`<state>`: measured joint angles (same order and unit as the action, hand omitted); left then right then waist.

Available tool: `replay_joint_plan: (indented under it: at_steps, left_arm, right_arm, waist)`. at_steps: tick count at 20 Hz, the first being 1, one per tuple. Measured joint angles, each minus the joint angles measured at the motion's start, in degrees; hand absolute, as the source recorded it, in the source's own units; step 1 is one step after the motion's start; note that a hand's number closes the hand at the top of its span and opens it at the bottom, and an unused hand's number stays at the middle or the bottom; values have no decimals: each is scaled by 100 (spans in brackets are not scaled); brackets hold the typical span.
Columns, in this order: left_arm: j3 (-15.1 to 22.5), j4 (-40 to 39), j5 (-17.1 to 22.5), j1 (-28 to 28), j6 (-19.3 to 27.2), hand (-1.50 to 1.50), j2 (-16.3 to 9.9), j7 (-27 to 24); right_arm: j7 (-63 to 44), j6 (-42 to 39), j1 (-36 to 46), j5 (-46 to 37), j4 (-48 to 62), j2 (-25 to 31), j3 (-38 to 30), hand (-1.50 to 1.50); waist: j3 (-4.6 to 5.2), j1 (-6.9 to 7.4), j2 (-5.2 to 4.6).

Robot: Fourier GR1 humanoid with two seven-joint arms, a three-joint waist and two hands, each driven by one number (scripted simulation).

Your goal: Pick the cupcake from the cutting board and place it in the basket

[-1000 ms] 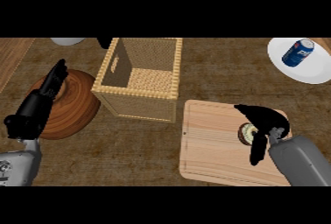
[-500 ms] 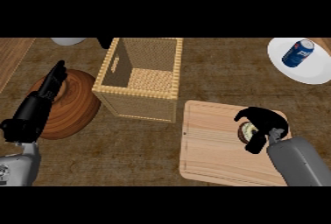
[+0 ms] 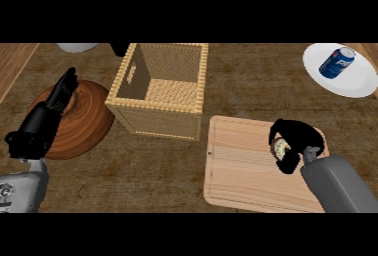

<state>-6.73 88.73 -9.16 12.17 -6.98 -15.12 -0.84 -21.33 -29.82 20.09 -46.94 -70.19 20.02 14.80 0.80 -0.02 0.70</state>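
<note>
A pale wooden cutting board [image 3: 244, 175] lies at the lower right of the counter. On its right part sits the cupcake [image 3: 280, 146], only a light sliver of it showing. My right hand [image 3: 293, 135] is curled round it, fingers and thumb closing on either side and hiding most of it. The tall wicker basket [image 3: 188, 80] stands open-topped left of the board, at the middle of the view. My left hand [image 3: 46, 120] rests open at the left, fingers straight, over a round wooden board.
A round dark wooden board [image 3: 85, 125] lies under my left hand. A white plate [image 3: 362, 82] with a blue can [image 3: 337, 62] sits at the top right. A pale bowl [image 3: 77, 47] shows at the top left edge.
My right hand has shifted slightly left over the board and its fingers have curled tighter round the cupcake. The left arm has stayed still.
</note>
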Motion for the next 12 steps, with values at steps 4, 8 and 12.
replay_joint_plan:
  at_steps: [4,8,12]
  left_arm:
    - [49,103,-43,30,12,0,56,131]
    - [62,123,-49,-42,-4,0,87,53]
    - [11,132,23,-19,-80,0,60,112]
  right_arm:
    - [576,566,291,-287,558,61,-68,150]
    - [1055,1308,663,-583,1309,293,-310,150]
    - [1196,2054,1080,-871,1863,349,-523,150]
  waist:
    - [-23,47,-11]
    - [-51,90,-54]
    - [-71,97,-80]
